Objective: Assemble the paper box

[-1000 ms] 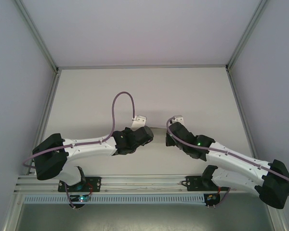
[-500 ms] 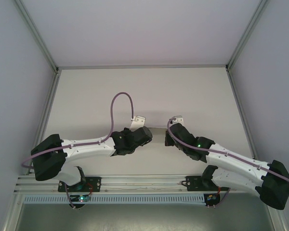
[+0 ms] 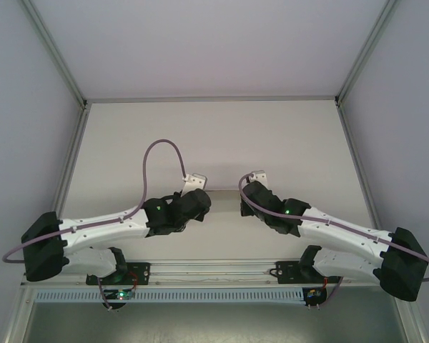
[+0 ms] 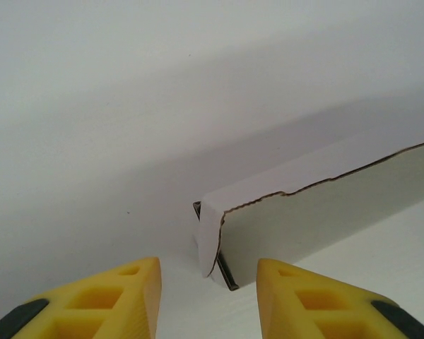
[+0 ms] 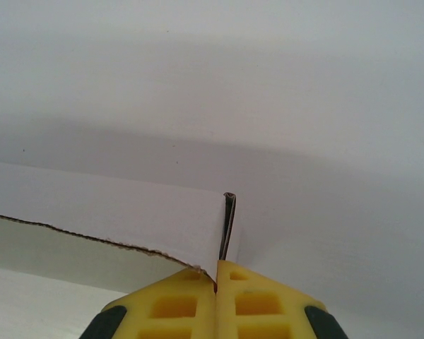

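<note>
- Your two arms reach in from the near edge of the bench (image 3: 214, 136). Their wrists face each other at about the middle of its width, closer to the near edge than to the far one.
- Your left gripper (image 4: 208, 268) stands open, its yellow fingers (image 4: 127, 296) spread with nothing between them. A corner of the paper box (image 4: 325, 205) sits just beyond the tips, apart from both.
- Your right gripper (image 5: 216, 274) is closed, its fingers pressed together and pinching the paper box's end wall at the corner.
- The paper box spans the gap between the two grippers. It is white, and one long wall has a ragged dark cut line along its top.
- Whether it rests on the bench or hangs just above it, you cannot tell.
- Beyond it the bench runs to its far edge, where the white enclosure walls (image 3: 200, 50) rise.
</note>
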Controlling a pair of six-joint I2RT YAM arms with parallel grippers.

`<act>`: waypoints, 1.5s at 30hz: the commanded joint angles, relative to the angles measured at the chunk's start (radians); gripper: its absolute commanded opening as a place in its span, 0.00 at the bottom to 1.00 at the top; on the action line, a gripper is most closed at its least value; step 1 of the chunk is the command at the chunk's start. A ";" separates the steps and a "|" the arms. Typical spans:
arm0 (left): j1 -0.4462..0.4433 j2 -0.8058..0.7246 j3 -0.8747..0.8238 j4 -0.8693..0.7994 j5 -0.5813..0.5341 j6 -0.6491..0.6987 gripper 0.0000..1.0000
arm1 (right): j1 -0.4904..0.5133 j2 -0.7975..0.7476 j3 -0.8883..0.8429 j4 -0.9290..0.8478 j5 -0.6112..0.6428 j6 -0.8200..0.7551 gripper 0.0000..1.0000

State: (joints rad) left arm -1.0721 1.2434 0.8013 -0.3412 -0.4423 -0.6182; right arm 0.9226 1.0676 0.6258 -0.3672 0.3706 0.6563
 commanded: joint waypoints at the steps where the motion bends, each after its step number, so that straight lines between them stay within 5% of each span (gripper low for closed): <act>1: -0.007 -0.025 -0.011 -0.007 0.005 -0.008 0.40 | 0.018 0.037 -0.022 -0.149 -0.029 0.013 0.00; 20: 0.078 0.069 0.022 0.052 0.096 0.066 0.23 | 0.023 0.049 -0.011 -0.130 -0.057 -0.030 0.00; 26: 0.079 0.086 0.038 0.054 0.094 0.064 0.02 | 0.026 0.055 -0.013 -0.132 -0.062 -0.039 0.00; 31: 0.079 0.094 0.069 0.018 0.127 0.044 0.03 | 0.049 0.086 0.005 -0.163 -0.031 -0.041 0.00; 36: 0.082 0.079 0.097 -0.064 0.098 0.029 0.24 | 0.066 0.104 0.012 -0.184 -0.001 -0.035 0.00; 45: 0.092 0.077 0.105 -0.078 0.090 0.042 0.12 | 0.067 0.082 0.004 -0.177 0.001 -0.042 0.00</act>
State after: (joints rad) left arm -0.9924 1.3289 0.8761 -0.3973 -0.3416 -0.5774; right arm 0.9733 1.1301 0.6724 -0.4088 0.4370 0.6247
